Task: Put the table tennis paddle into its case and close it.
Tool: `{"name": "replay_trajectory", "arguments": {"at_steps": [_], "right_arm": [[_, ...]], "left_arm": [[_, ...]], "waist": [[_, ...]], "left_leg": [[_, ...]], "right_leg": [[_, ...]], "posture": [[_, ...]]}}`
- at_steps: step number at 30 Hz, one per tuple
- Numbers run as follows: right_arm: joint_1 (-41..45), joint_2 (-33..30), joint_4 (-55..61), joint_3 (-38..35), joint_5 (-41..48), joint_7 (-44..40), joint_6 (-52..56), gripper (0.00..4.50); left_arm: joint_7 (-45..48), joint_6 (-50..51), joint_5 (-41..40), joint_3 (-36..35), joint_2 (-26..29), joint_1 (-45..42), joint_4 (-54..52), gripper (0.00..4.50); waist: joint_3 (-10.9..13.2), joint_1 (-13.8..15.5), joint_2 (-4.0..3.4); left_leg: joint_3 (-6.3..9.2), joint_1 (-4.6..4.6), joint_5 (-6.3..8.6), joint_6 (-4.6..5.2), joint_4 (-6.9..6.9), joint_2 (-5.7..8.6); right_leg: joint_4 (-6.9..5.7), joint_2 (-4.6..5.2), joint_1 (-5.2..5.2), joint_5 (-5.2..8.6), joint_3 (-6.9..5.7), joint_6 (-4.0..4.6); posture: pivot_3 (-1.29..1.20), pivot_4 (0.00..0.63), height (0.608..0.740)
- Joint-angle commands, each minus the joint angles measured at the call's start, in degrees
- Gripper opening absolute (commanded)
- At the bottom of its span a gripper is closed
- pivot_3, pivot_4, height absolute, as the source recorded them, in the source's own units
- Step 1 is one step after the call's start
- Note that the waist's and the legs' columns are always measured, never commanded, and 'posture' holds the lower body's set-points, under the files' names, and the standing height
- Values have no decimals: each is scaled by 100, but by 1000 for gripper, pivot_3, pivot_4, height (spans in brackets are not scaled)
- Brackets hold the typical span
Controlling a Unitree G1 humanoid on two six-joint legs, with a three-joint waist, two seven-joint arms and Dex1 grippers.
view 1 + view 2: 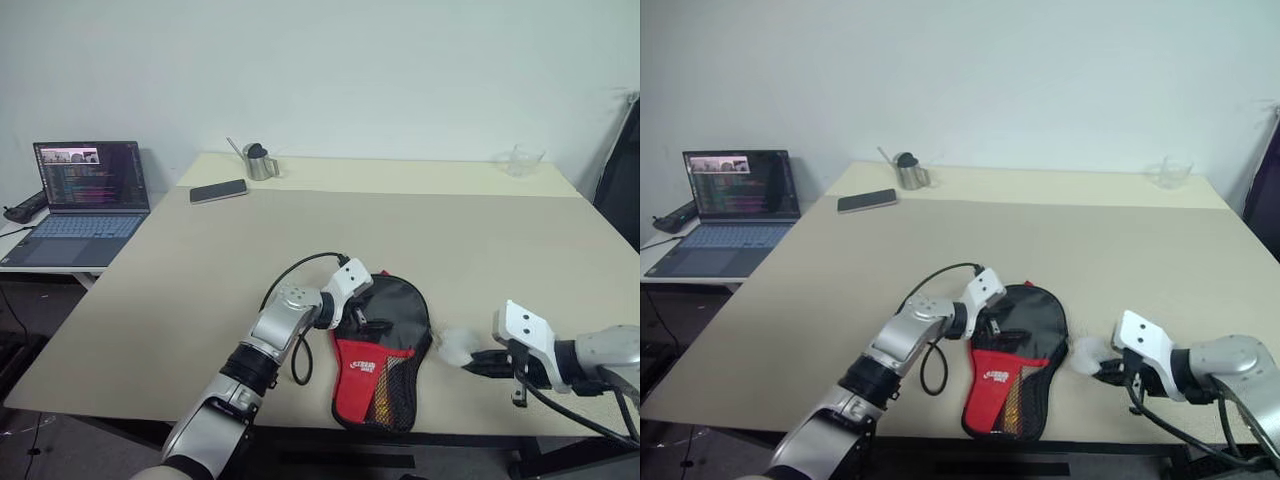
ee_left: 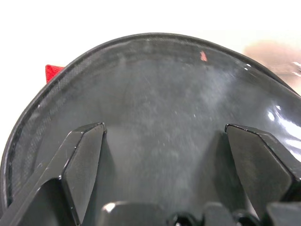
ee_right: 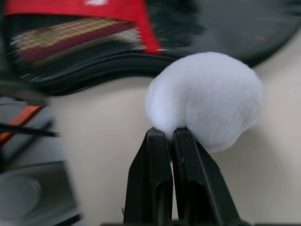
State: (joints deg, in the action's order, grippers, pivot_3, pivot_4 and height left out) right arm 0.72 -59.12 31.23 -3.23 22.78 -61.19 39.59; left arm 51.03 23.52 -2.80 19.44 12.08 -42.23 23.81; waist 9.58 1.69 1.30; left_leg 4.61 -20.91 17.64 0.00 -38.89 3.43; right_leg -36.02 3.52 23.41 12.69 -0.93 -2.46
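Slippage of the white ball pull (image 3: 207,101) from the clenched right gripper (image 3: 172,134) is risked, the case (image 1: 385,350) being merely pressed beneath the spread left gripper (image 1: 362,318).

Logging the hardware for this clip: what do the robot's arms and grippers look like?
Both arms are silver-grey metal segments with black joint bands and white wrist housings. The left gripper and right gripper each have two glossy black, angular fingers. A black cable loops beside the left forearm; another hangs under the right wrist.
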Motion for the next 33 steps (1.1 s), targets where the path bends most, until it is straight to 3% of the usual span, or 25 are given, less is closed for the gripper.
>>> {"name": "replay_trajectory", "arguments": {"at_steps": [1,19,27,30,33], "right_arm": [[-142,-161,441,-37,326,-319,-33,14],[-549,-405,757,-4,565,-590,-249,14],[0,-171,-330,266,-117,-48,-611,14],[241,-143,-623,426,-254,-26,-558,689],[295,-232,-672,450,-238,-168,-599,1643]], "left_arm": [[71,62,153,185,-51,14,291,4500],[48,74,258,154,-123,-18,430,4500],[16,75,224,103,-153,-46,439,4500],[4,52,217,85,-156,-62,453,4500],[17,24,164,15,-159,-105,436,4500]], "waist": [[0,1,0],[-1,29,-1],[-2,8,0],[-4,5,-4],[-6,1,-6]], "left_leg": [[-1,0,1,0,0,0],[0,0,3,1,0,3],[-2,8,3,1,-1,2],[-3,10,3,1,-2,2],[-3,11,2,1,-3,2]], "right_leg": [[2,1,0,0,2,-1],[5,6,-5,5,-1,-9],[3,6,-11,5,0,-8],[3,6,-13,5,3,-8],[2,6,-13,5,3,-8]], "posture": [[0,150,740],[0,150,740],[0,150,740],[0,150,740],[0,150,740]]}}
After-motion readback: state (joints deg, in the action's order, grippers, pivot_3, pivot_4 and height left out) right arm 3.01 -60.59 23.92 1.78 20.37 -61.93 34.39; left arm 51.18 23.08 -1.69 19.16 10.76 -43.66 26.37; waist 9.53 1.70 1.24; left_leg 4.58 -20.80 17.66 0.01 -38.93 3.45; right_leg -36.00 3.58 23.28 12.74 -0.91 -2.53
